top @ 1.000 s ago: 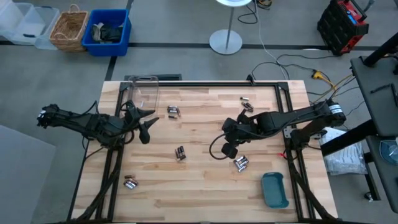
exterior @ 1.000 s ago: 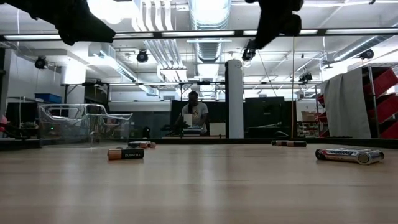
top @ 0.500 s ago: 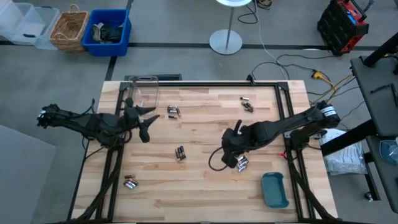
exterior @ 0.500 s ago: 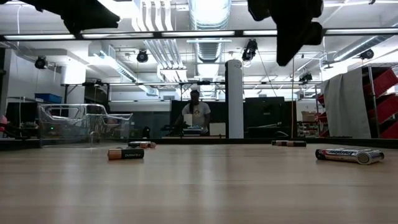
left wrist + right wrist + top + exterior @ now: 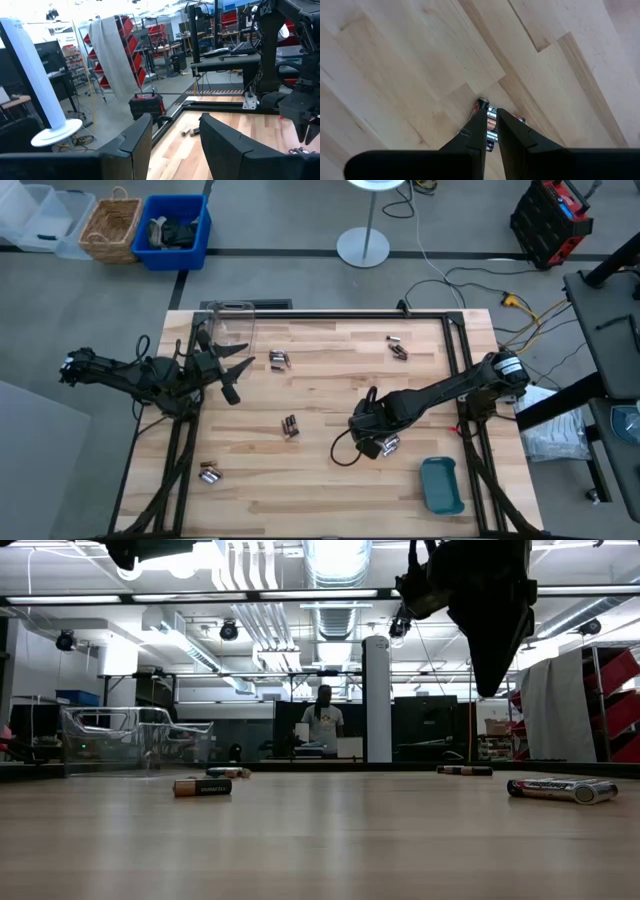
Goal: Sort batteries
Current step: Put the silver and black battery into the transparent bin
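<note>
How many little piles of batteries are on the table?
5 groups of batteries: by the clear box, at the far right, mid-table, near-left corner, and under the right gripper, partly hidden.

Right arm reaches in from the right edge of the surface, stretched low and angled toward centre. Right hand (image 5: 372, 442) points steeply down (wrist nearly vertical in the low view), fingers (image 5: 479, 131) narrowed to a thin slit, tips well above the wood. Whether they grip anything: can't tell. Left arm lies along the left edge of the surface, roughly level, forearm pointing inward. Left hand (image 5: 232, 377) held above the wood, fingers (image 5: 137, 137) spread wide apart, nothing between them.
</note>
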Controlling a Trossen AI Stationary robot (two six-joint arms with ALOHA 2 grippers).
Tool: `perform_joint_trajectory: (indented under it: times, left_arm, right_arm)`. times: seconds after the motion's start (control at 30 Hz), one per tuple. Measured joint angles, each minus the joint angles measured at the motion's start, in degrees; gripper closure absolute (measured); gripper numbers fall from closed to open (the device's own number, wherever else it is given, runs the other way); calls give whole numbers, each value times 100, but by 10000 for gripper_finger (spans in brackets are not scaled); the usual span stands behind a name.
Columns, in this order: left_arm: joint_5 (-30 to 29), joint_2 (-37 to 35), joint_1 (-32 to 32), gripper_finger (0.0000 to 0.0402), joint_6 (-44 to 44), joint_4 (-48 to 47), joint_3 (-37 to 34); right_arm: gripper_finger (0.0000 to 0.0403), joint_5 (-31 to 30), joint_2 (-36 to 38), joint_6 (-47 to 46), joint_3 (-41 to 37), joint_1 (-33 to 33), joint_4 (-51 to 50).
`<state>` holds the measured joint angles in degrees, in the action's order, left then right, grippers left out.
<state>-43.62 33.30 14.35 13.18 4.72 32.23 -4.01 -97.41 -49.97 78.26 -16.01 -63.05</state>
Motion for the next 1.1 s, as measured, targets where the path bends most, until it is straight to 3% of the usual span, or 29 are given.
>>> perform_joint_trajectory:
  times: [0.53, 0.87, 1.1]
  left_arm:
    - [2, 0, 0, 257, 130, 34, 0]
    - [2, 94, 2, 257, 73, 34, 0]
    - [2, 155, 0, 257, 71, 39, 0]
  right_arm:
    - [369, 279, -32, 799, -186, 0, -164]
    - [369, 89, -30, 3571, -444, -422, 412]
    - [368, -68, -148, 3391, -521, -457, 705]
